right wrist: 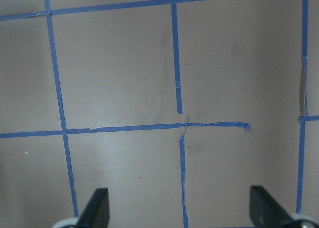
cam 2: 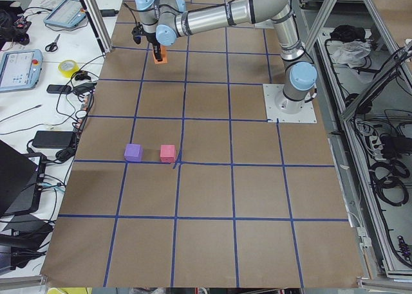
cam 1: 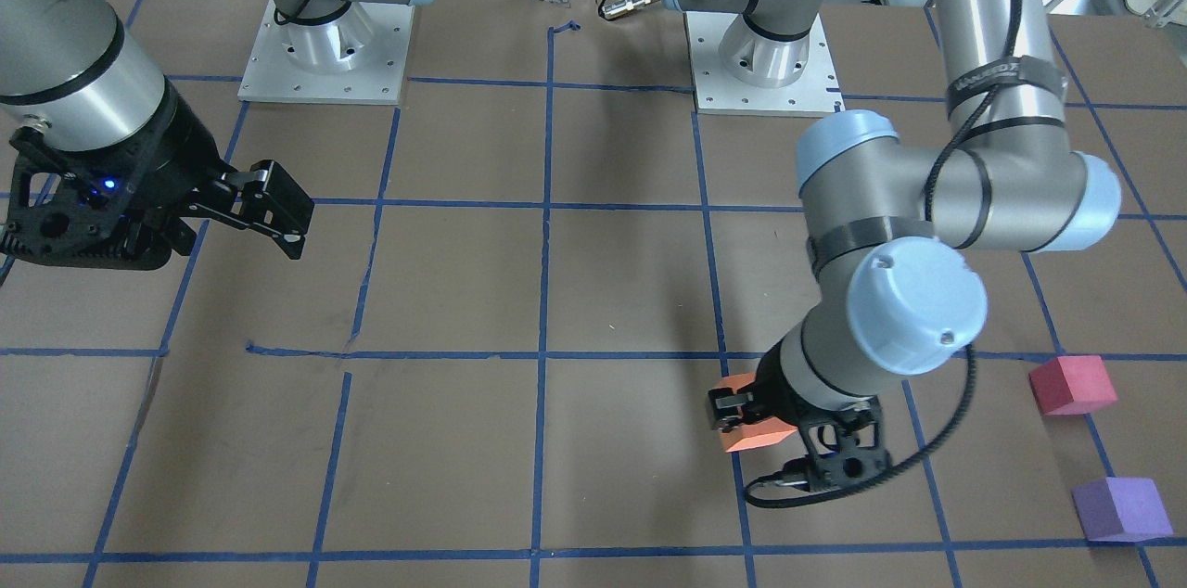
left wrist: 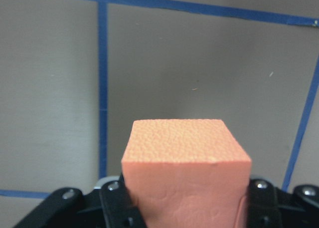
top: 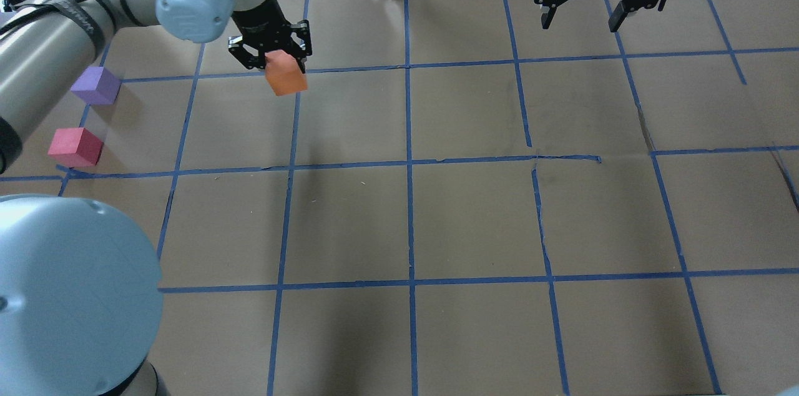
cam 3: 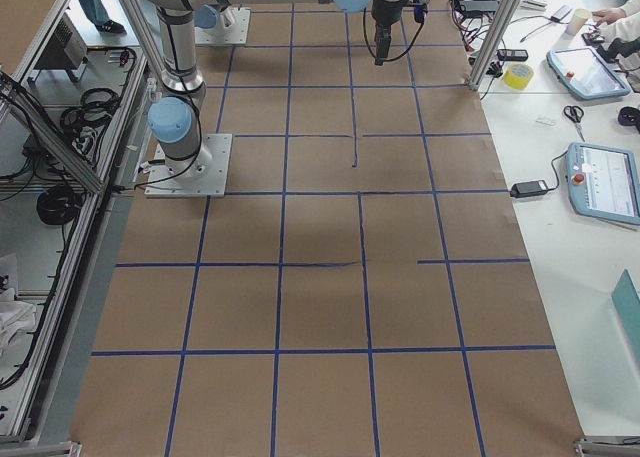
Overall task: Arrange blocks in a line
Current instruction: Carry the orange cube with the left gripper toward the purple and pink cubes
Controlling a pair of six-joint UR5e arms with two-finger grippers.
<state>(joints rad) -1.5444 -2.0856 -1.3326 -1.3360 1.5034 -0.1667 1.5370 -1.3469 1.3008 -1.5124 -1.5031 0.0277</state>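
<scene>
Left gripper clamps orange block; right gripper open, idle. Set it down square, collinear with red block and purple block.

You'll find the orange block, a matte cube, clamped slightly tilted in the left pincer, well apart from the pinkish-red block and the purple block, which rest near each other, not touching, at the left end of the desk.

Overhead, at frame left, one block lay above another block on the table. The left claw, upper left, held a third block.
</scene>
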